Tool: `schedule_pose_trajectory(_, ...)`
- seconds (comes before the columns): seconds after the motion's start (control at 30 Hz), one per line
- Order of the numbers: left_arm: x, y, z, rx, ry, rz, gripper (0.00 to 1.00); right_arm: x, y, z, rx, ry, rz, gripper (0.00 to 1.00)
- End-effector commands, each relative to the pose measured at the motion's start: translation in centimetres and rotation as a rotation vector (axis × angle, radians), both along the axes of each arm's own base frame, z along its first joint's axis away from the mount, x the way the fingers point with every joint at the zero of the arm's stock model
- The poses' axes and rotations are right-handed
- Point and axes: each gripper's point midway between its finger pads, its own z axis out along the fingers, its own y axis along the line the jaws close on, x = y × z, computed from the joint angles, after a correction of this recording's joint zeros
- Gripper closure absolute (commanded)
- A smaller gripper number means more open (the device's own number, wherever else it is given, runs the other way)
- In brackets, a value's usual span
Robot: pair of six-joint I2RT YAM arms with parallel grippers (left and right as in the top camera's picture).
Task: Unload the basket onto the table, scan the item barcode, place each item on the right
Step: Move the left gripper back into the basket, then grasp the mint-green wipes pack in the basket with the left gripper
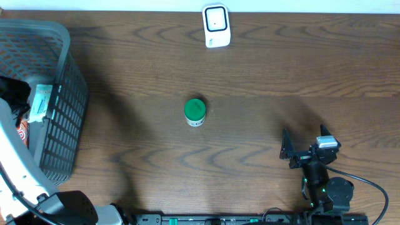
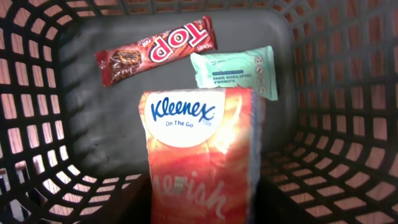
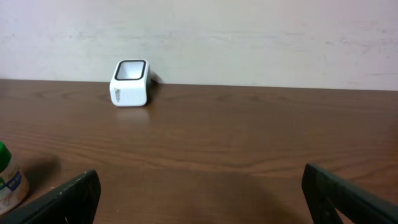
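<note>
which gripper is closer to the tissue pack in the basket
Left. The left gripper is inside the basket, holding the tissue pack; the right gripper is across the table, outside it.

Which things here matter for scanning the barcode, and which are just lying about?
Job:
white scanner
Kleenex pack, filling the left wrist view, likely the item
basket around it

Lying about:
Top chocolate bar
mint-green wipes pack
green-capped bottle

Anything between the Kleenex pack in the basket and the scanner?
Only the wall of the grey mesh plastic basket around the orange Kleenex tissue pack. The green-lidded jar stands aside of the line to the white box-shaped scanner.
</note>
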Motion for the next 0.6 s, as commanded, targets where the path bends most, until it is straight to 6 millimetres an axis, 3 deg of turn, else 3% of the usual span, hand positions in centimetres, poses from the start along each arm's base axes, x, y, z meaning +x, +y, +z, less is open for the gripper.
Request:
schedule_pose_trajectory(0.0,0.1,-1.7,1.5,0.003,-0.052,-0.048,0.5,0.0,0.1,-0.2,0.014,0.009,0.004,0.01)
schedule_pose_trajectory(0.17,2.0,-5.8,3.9,-0.036,-0.185,-0.169,0.5,0.0,0.1,-0.2,0.014,0.009,0.004,0.01)
schedule_pose_trajectory(0.33,3.8,-9.9,7.6,0.029,-0.324,-0.307,0.54,0.0,0.1,-0.2,0.014,0.009,0.004,0.01)
schedule_pose_trajectory(0.43,4.5,-10.8,9.3,0.074,-0.387,-0.341,0.53,0.0,0.1,-0.2,0.014,0.009,0.004,0.01)
schedule_pose_trajectory(0.5,3.9,-9.2,9.4,0.145,-0.356,-0.265,0.43,0.0,0.1,-0.2,0.014,0.009,0.004,0.01)
schedule_pose_trajectory(0.57,3.2,-7.9,8.7,0.165,-0.312,-0.191,0.14,0.0,0.1,-0.2,0.014,0.009,0.004,0.01)
